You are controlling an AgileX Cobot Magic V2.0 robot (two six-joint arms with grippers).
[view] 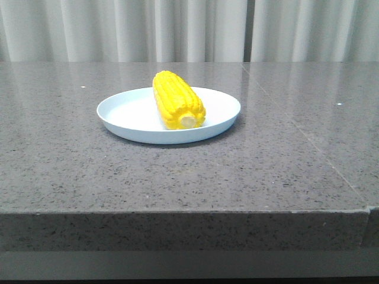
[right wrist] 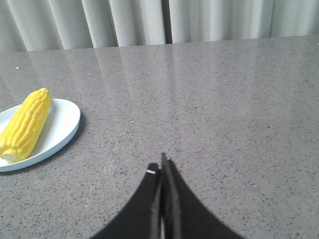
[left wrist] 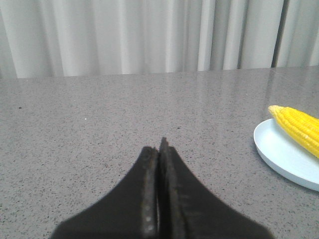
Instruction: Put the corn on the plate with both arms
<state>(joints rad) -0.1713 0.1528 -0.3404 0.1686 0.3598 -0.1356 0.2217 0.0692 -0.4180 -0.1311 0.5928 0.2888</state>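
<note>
A grey speckled stone table point(view: 177, 177) fills the front view. Its surface is polished and reflective, with a thick square front edge. A thin seam point(view: 308, 139) runs across the top on the right side. Pale pleated curtains point(view: 177, 29) hang behind the table's far edge.

The front camera is looking forward, low over the grey speckled stone surface point(view: 177, 177), toward pale curtains point(view: 118, 29). Each wrist camera is sitting just above its own black gripper (left point(left wrist: 159, 144), right point(right wrist: 162, 162)), facing those curtains. All three are sharing the round pale blue plate point(view: 127, 115) holding the yellow corn cob point(view: 176, 99).
</note>
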